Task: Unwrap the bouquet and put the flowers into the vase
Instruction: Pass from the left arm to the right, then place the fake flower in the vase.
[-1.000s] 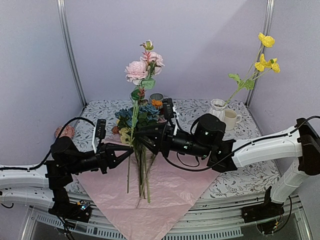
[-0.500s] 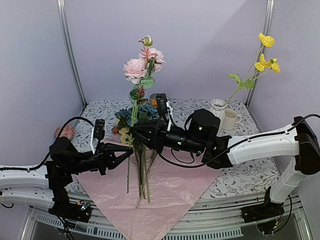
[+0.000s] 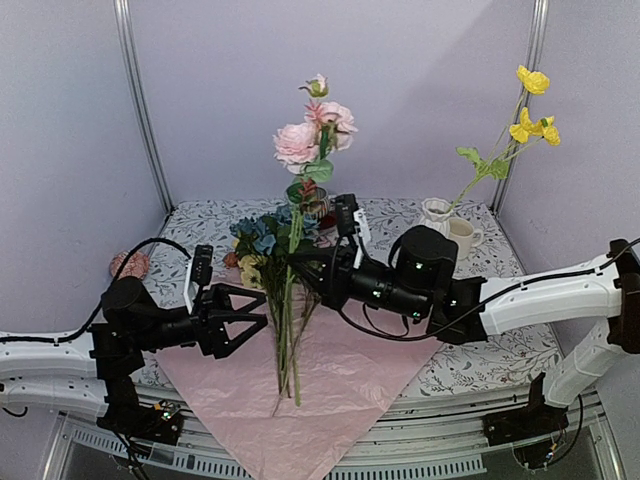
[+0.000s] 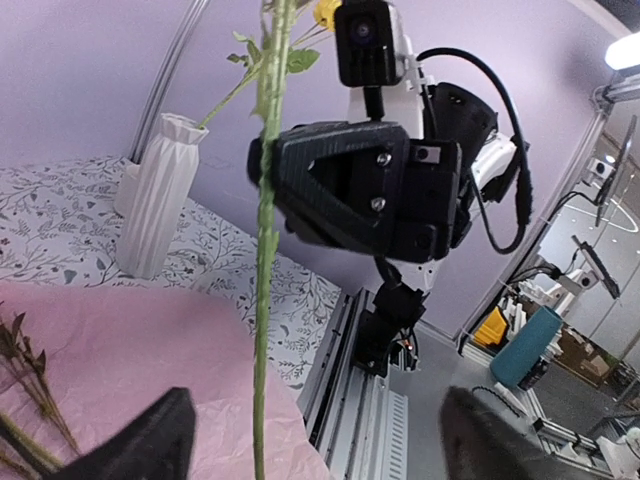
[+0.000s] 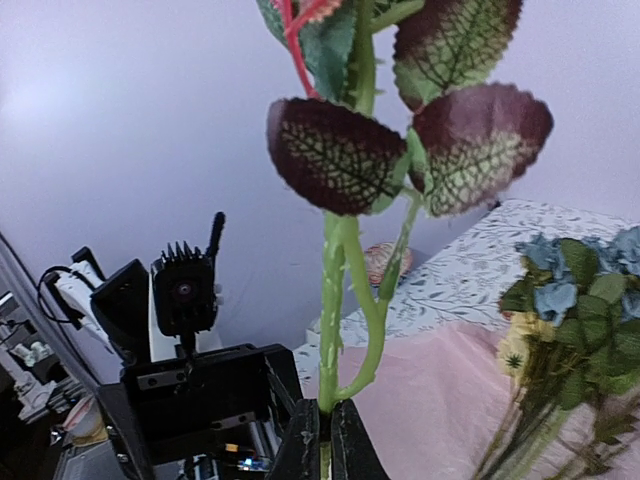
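Left pincer [image 3: 262, 313] has sprung apart; right pincer [image 5: 324, 425] clamps the upright rose stem [image 5: 331, 300], vase [image 3: 436, 214] at two o'clock.

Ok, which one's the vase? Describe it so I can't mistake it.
Go to the far right corner of the floral-print table, by the metal post. The vase stands there, just left of a cream mug. It is the tall white ribbed one with a wavy rim, and a stem of yellow flowers rises from it.
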You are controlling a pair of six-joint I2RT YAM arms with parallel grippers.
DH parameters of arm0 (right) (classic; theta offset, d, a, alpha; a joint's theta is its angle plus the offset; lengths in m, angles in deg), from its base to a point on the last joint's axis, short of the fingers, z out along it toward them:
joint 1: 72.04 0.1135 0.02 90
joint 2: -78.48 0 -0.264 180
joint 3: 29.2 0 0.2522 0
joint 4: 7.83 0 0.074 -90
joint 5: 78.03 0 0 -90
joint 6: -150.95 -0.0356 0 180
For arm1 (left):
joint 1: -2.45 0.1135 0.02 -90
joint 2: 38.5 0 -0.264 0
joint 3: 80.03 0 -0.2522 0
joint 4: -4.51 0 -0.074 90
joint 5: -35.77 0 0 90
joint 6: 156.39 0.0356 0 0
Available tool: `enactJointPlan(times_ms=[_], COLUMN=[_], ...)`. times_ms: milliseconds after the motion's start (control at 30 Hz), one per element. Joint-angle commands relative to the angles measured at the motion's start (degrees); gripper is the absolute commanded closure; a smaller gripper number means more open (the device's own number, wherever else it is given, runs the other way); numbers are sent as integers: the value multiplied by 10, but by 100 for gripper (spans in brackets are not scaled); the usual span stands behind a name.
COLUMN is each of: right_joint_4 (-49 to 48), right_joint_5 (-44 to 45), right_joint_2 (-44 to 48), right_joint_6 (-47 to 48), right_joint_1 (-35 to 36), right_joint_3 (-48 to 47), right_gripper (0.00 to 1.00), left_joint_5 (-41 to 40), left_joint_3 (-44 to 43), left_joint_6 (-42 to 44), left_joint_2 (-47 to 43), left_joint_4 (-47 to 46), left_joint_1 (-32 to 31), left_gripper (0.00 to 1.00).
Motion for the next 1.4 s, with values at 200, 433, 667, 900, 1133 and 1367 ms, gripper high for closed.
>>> enactJointPlan(times_ms=[200,433,667,900,1133,1367], right_joint_4=[180,207,184,182,183,186], right_joint_5=[342,439,451,422,388,339], right_joint_2=[213,290,266,234,192,159], right_joint_6=[160,311,435,470,423,342], right_joint_1=[-13,-40,-76,-151,-211,-265], right_joint_3=[24,-33,-114,-159,-156,-114], right_gripper=[98,98,98,98,98,98], left_joint_5=[-55,-55,-63,-64,-67,-64], left_joint_3=[-5,-11,-18,-40,-18,-19], left_joint_6=[17,26,30,34,15,12], left_joint_2=[-63,-82,-79,-76,-90,-95], left_joint_4=[95,115,114,139,128,140], left_joint_1=[-3,-3,-4,-4,-4,-4], left_gripper=[2,2,2,3,3,3])
